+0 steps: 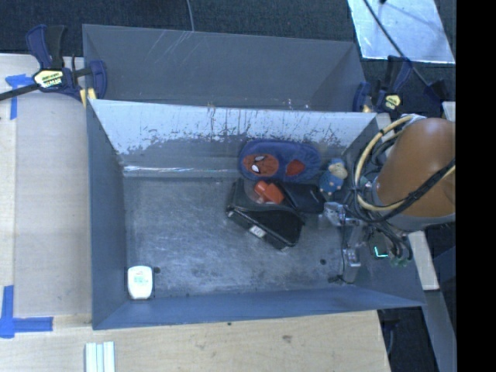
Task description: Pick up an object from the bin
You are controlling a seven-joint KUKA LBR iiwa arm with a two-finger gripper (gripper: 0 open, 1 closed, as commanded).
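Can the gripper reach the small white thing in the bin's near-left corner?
Probably yes: the white thing lies alone on bare floor, the heap well aside. The corner walls close by may crowd the gripper.

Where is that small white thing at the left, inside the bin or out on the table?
Inside. The small white thing lies on the floor of the bin, in its near left corner, within the walls.

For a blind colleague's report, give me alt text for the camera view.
The robot's gripper is at the right side of a grey metal bin, beside a small heap: a blue slipper with a Spider-Man face, an orange piece and a black flat case. A small white object lies alone in the near left corner.
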